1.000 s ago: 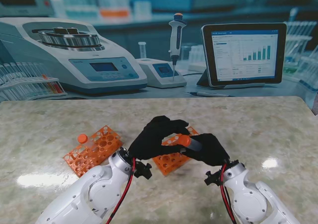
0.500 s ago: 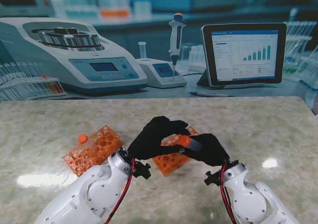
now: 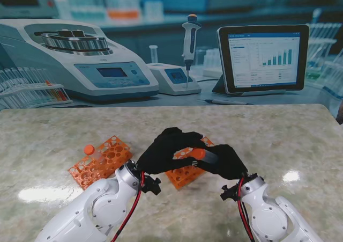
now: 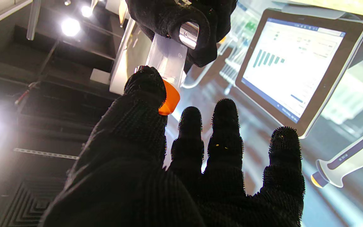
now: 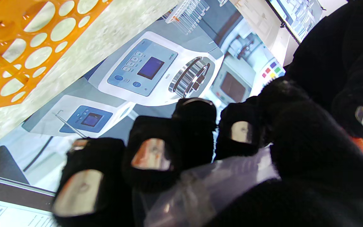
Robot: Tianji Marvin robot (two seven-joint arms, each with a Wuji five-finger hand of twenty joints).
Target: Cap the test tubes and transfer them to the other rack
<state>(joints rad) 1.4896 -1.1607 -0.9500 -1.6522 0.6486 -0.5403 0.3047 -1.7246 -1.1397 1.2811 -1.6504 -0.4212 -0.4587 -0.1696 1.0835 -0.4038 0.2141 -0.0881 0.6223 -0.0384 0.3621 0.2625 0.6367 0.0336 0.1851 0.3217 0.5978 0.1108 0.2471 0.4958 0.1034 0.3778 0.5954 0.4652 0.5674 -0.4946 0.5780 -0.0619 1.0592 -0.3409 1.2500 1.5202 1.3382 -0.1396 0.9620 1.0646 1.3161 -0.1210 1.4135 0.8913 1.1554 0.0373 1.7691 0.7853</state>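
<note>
From the stand's view the two black-gloved hands are meeting over the marbled table [image 3: 278, 129], and an orange cap and part of a clear tube are showing between them; the wrist views are filling in the rest. The right hand [image 3: 226, 161] is wrapping its fingers [image 5: 151, 157] round a clear plastic tube [image 5: 206, 189], which is lying across its palm with the curled fingertips closing over it, metal plates glinting on the knuckles. The left wrist view is showing the other end of that tube [image 4: 167, 60]: smooth, see-through and round, sticking out from the right hand's fist toward the left hand [image 3: 167, 148]. An orange cap [image 4: 168, 97] is sitting on the tube's mouth, and the left thumb [image 4: 145, 91] is pressing against the cap's side, while the other left fingers [image 4: 225, 126] are standing straight and spread apart, just beside the cap but clear of it. Whether the cap is fully seated I cannot tell. The gloves are looking knitted and fuzzy, with tiny bristles along the fingertips. Only the stand's view is showing both racks: one orange rack [image 3: 101, 161] with round holes is lying on the table to the left of the left wrist, a capped tube [image 3: 89, 149] standing at its far left corner, and a second orange rack [image 3: 185, 173] is sitting directly under the joined fingers. The right wrist view is catching a corner of an orange rack [image 5: 17, 47], a flat plastic grid of circular holes, well apart from the fingertips.
</note>
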